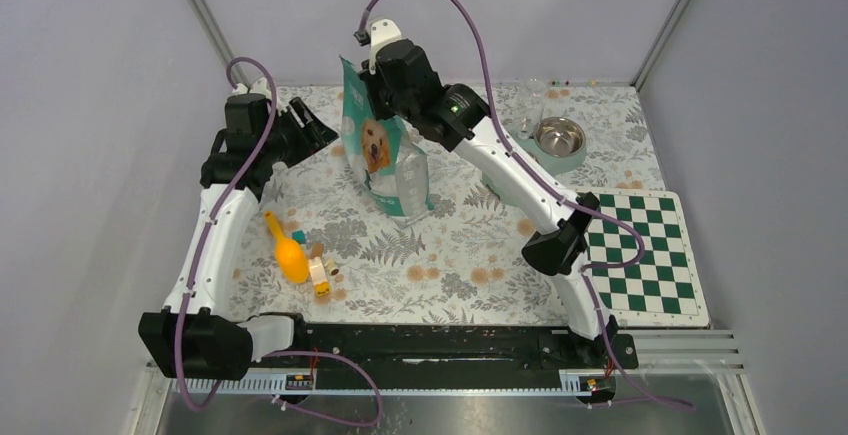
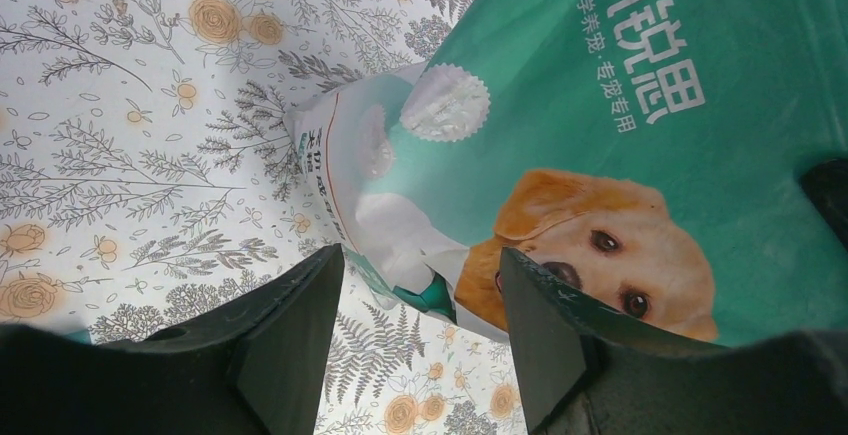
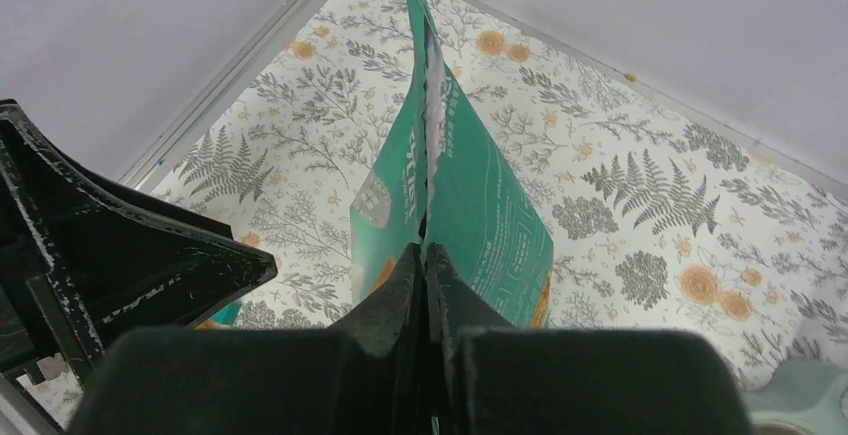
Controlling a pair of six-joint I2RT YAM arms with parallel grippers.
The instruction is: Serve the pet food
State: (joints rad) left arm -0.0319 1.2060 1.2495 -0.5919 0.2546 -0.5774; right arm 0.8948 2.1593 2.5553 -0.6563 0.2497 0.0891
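Note:
A teal bag (image 1: pixel 385 160) picturing a golden retriever stands upright at the back middle of the floral mat. My right gripper (image 1: pixel 373 72) is above it, shut on the bag's flat top seam. In the right wrist view the fingers (image 3: pixel 425 250) are pressed together on that seam, and the bag (image 3: pixel 470 195) hangs below them. My left gripper (image 1: pixel 322 135) is just left of the bag, open, with nothing between its fingers. In the left wrist view the bag's dog picture (image 2: pixel 620 155) shows just beyond the right-hand finger. The pet food itself is hidden.
A steel bowl (image 1: pixel 560 138) in a pale green stand sits at the back right. An orange scoop (image 1: pixel 288 255) and small toy blocks (image 1: pixel 320 275) lie at the front left. A green-and-white chequered mat (image 1: pixel 645 250) covers the right side.

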